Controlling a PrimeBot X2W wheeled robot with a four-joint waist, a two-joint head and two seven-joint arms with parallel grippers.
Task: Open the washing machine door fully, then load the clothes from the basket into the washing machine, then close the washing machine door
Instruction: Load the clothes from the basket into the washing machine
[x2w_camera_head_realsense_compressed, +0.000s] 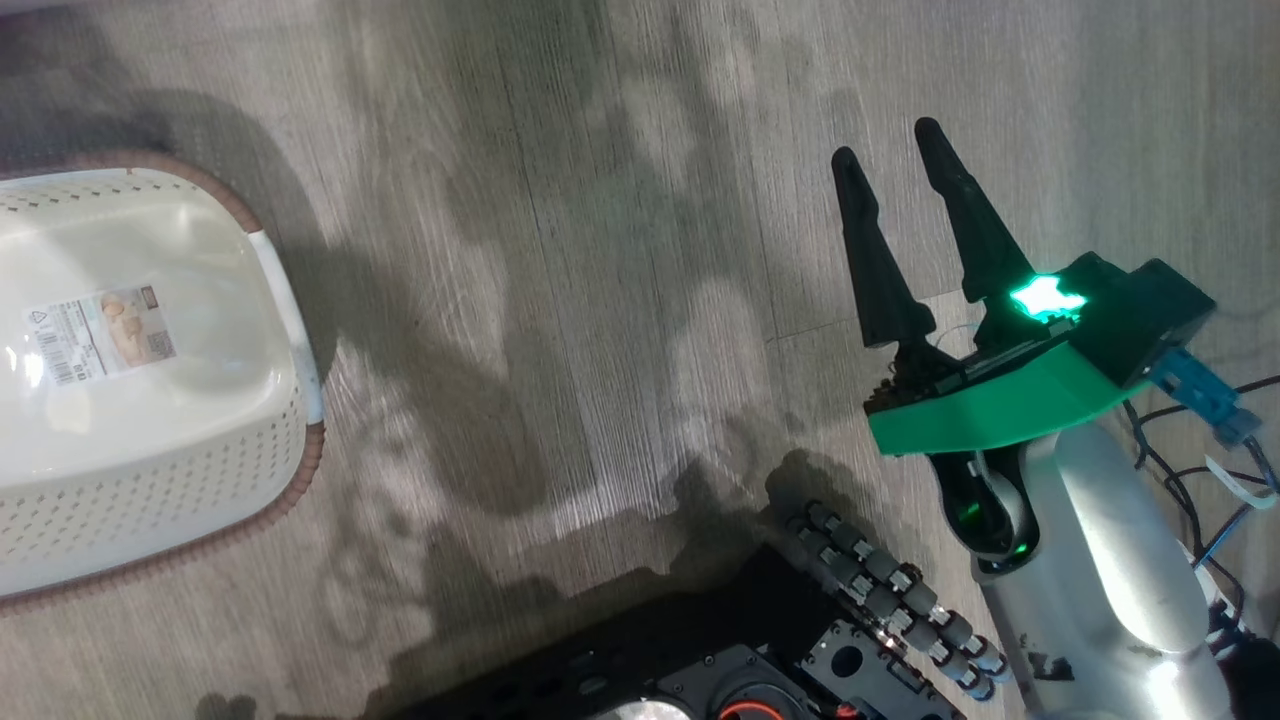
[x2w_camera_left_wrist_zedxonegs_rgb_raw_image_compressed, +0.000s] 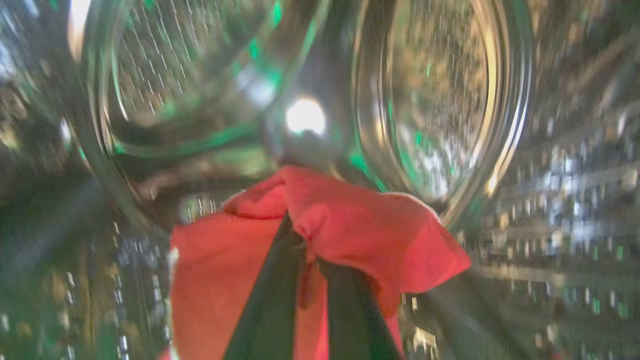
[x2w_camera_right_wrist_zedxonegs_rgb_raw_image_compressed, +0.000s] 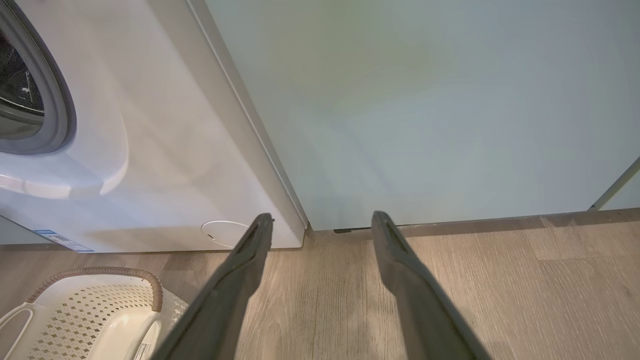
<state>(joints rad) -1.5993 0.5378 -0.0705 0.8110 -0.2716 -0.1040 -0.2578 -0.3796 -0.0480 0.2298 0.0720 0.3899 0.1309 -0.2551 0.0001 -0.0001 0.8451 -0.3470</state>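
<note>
My left gripper (x2w_camera_left_wrist_zedxonegs_rgb_raw_image_compressed: 306, 245) is closed tight on the bright red fabric clothes (x2w_camera_left_wrist_zedxonegs_rgb_raw_image_compressed: 360, 225), which drape over my fingers (x2w_camera_left_wrist_zedxonegs_rgb_raw_image_compressed: 270, 300). The shiny perforated steel drum (x2w_camera_left_wrist_zedxonegs_rgb_raw_image_compressed: 440, 100) lies around and straight ahead, so I judge that letting go here is enough. My right gripper (x2w_camera_head_realsense_compressed: 888, 140) stands wide open, empty, above the wooden floor (x2w_camera_head_realsense_compressed: 600, 250).

a home laundry corner, by the look of it. a white front-loading washing machine (x2w_camera_right_wrist_zedxonegs_rgb_raw_image_compressed: 165, 150) stands right beside a pale teal cabinet (x2w_camera_right_wrist_zedxonegs_rgb_raw_image_compressed: 425, 110) on wood-look plank floor (x2w_camera_right_wrist_zedxonegs_rgb_raw_image_compressed: 500, 280), with a perforated laundry basket (x2w_camera_right_wrist_zedxonegs_rgb_raw_image_compressed: 85, 310) nearby.
</note>
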